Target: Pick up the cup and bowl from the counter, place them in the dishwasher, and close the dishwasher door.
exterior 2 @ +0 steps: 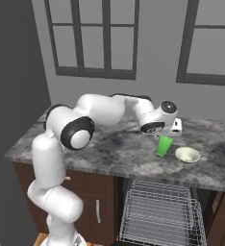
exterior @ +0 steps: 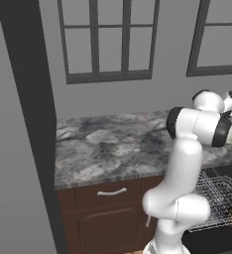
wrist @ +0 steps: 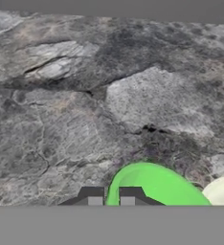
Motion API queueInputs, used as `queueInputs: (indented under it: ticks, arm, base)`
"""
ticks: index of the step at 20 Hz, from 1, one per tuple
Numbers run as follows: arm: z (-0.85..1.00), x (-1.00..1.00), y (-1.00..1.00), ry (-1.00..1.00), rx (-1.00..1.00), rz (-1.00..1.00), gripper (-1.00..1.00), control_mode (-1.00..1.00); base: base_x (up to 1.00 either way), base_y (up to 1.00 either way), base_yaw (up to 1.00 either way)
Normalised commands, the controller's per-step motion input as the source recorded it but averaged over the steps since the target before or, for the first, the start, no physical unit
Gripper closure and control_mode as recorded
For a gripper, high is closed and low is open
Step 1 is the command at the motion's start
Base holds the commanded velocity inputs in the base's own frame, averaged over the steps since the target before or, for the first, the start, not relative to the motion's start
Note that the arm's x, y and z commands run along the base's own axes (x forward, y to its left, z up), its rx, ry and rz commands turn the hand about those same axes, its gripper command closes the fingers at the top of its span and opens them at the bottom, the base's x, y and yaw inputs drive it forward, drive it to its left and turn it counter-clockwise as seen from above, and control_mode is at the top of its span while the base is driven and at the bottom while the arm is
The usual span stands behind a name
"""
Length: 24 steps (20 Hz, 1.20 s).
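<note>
With the tool (wrist: 111,195) pinching the near rim of the cup (exterior 2: 164,145), which sits tilted just beside the bowl (exterior 2: 187,154) on the surface (exterior 2: 133,161), a straight, level lift should clear the bowl before swinging toward the rack (exterior 2: 160,211) below.

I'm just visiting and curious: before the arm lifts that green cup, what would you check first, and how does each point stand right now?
1. Gripper closed on the cup: ok; the fingertips pinch its rim in the hand view.
2. Cup upright enough to lift: cannot tell; it looks slightly tilted under the hand in the right base view.
3. Bowl out of the lifting path: ok; it sits beside the cup on the counter, apart from it.
4. Dishwasher open: ok; its wire rack is pulled out below the counter.
5. Rack has room for the cup: ok.
</note>
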Motion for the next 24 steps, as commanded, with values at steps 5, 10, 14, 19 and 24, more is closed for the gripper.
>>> queueInputs:
  ticks: [5, 10, 14, 19, 24]
  arm:
    - [0.47, -0.21, 0.0, 0.0, 0.11, 0.0, 1.0, -1.0]
    - [0.3, -0.39, 0.0, 0.0, 0.21, 0.0, 1.0, -1.0]
    - [0.07, -0.55, 0.0, -0.01, 0.21, 0.0, 1.0, -1.0]
    - [0.0, -0.68, 0.01, -0.03, 0.13, 0.0, 1.0, -1.0]
    - [0.0, -0.7, 0.1, -0.03, 0.05, 0.0, 1.0, -1.0]
  base:
    - [0.0, 0.0, 0.0]
    - [0.0, 0.0, 0.0]
    - [0.0, 0.0, 0.0]
    - [0.0, 0.0, 0.0]
    - [0.0, 0.0, 0.0]
